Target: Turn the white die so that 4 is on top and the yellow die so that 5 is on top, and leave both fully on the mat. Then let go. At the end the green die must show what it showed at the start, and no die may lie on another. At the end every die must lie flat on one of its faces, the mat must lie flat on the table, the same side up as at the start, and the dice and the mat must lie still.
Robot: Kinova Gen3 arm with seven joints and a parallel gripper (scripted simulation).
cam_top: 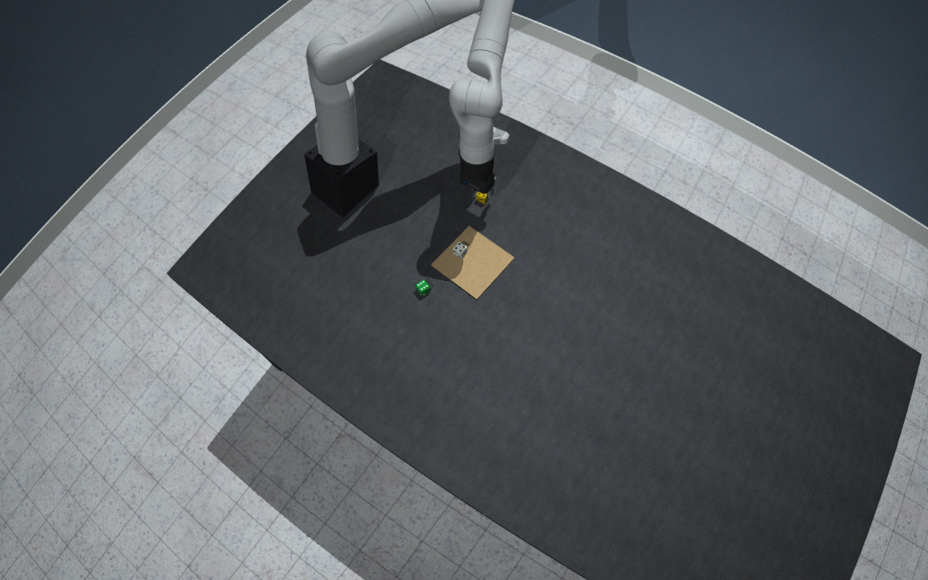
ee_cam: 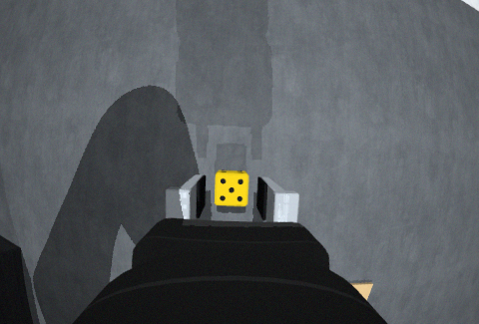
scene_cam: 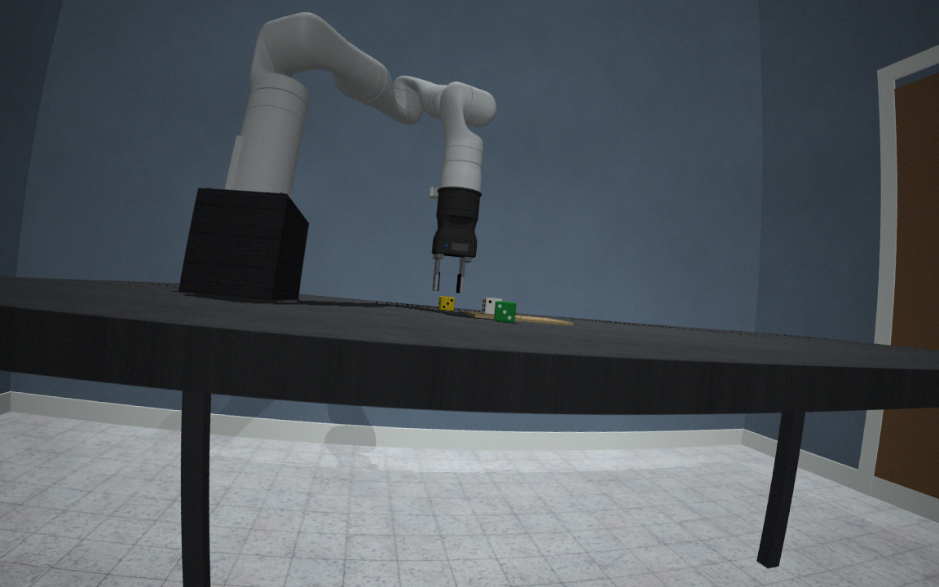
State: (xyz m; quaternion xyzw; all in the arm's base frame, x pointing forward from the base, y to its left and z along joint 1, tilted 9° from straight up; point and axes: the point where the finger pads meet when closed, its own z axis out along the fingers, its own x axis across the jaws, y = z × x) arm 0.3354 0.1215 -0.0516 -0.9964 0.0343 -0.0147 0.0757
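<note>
The yellow die [cam_top: 481, 196] [scene_cam: 446, 302] [ee_cam: 232, 189] lies flat on the dark table, off the mat, with 5 on top. My gripper [scene_cam: 448, 282] [ee_cam: 231, 190] is open and empty, pointing down a little above the yellow die, which appears between the fingers in the wrist view. The white die [cam_top: 459, 249] [scene_cam: 491, 306] lies on the tan mat [cam_top: 483, 270] [scene_cam: 549, 319] [ee_cam: 362, 289], near its upper-left edge in the top view; its top looks like 4. The green die [cam_top: 422, 287] [scene_cam: 504, 312] lies on the table beside the mat; its top looks like 6.
The black base block [cam_top: 341, 180] [scene_cam: 240, 244] of the arm stands to the left of the dice. The dark table [cam_top: 597, 360] [scene_cam: 604, 364] extends far to the right of the mat. The arm's shadow falls across part of the mat and the white die.
</note>
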